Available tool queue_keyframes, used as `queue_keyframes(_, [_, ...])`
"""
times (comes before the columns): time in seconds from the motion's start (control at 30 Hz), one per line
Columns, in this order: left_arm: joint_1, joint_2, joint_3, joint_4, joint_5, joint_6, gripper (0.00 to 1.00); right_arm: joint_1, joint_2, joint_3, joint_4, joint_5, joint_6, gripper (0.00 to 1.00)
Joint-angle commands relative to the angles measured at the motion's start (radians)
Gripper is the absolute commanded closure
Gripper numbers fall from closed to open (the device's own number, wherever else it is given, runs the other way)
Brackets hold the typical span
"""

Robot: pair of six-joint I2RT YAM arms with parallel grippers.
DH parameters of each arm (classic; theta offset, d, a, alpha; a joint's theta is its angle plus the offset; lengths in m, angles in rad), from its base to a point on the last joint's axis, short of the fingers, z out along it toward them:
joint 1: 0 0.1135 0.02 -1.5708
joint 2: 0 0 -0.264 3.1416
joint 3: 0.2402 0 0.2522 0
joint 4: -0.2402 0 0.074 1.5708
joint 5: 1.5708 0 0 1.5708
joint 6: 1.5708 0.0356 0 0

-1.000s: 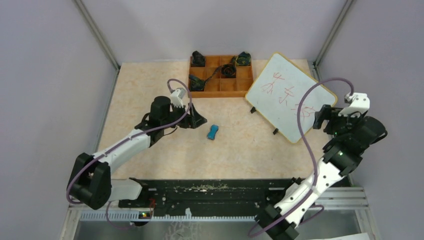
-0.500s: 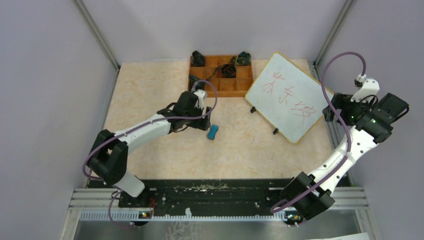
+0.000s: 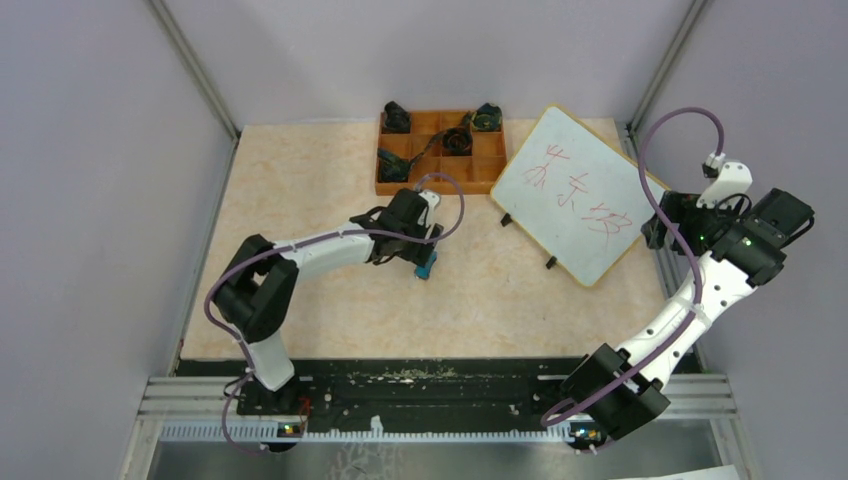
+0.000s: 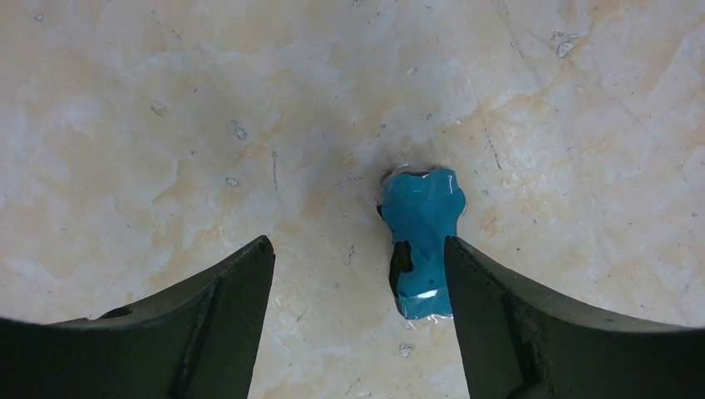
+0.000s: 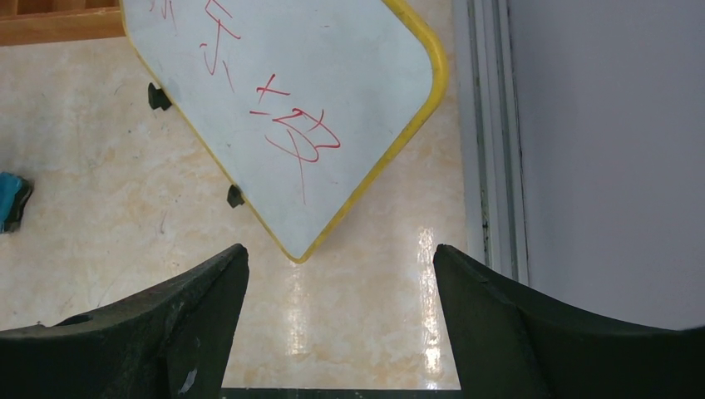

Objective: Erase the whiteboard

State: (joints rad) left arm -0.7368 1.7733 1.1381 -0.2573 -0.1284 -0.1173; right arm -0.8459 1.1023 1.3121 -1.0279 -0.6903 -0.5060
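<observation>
The whiteboard (image 3: 575, 195) lies tilted at the back right of the table, white with a yellow frame and red handwritten marks; its near corner shows in the right wrist view (image 5: 283, 108). A small blue eraser (image 3: 427, 265) lies on the table mid-way. My left gripper (image 3: 422, 250) hangs over it, open. In the left wrist view the eraser (image 4: 420, 241) sits between the fingers, close to the right one, and my left gripper (image 4: 356, 249) is not closed on it. My right gripper (image 3: 660, 225) is open beside the board's right edge, and in its wrist view my right gripper (image 5: 339, 253) is empty.
An orange compartment tray (image 3: 440, 172) with dark cables and parts stands at the back, touching the board's left corner. Grey walls enclose the table; a metal rail (image 5: 490, 166) runs along its right edge. The arm bases sit on a black rail (image 3: 430, 385) in front.
My left arm has come down and now has its open fingers over the blue eraser. My right arm shifted a little a second ago and has since held still.
</observation>
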Motion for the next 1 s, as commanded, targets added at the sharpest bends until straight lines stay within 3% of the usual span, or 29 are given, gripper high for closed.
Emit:
queue_keyframes(0.0, [-0.001, 0.028, 0.061, -0.008, -0.010, 0.026, 0.21, 0.004, -0.010, 0.016, 0.014, -0.016, -0.019, 0.18])
queue_keyframes(0.37, [-0.067, 0.086, 0.105, -0.062, -0.040, 0.028, 0.22, 0.004, -0.016, -0.028, 0.047, -0.003, -0.016, 0.18])
queue_keyframes(0.57, [-0.073, 0.115, 0.117, -0.078, -0.043, 0.017, 0.30, 0.004, -0.026, -0.047, 0.060, 0.008, -0.017, 0.18])
queue_keyframes(0.83, [-0.073, 0.111, 0.111, -0.088, -0.065, 0.010, 0.33, 0.005, -0.038, -0.074, 0.076, 0.011, -0.017, 0.18])
queue_keyframes(0.97, [-0.073, 0.123, 0.108, -0.088, -0.063, 0.006, 0.42, 0.005, -0.040, -0.082, 0.082, 0.012, -0.017, 0.18])
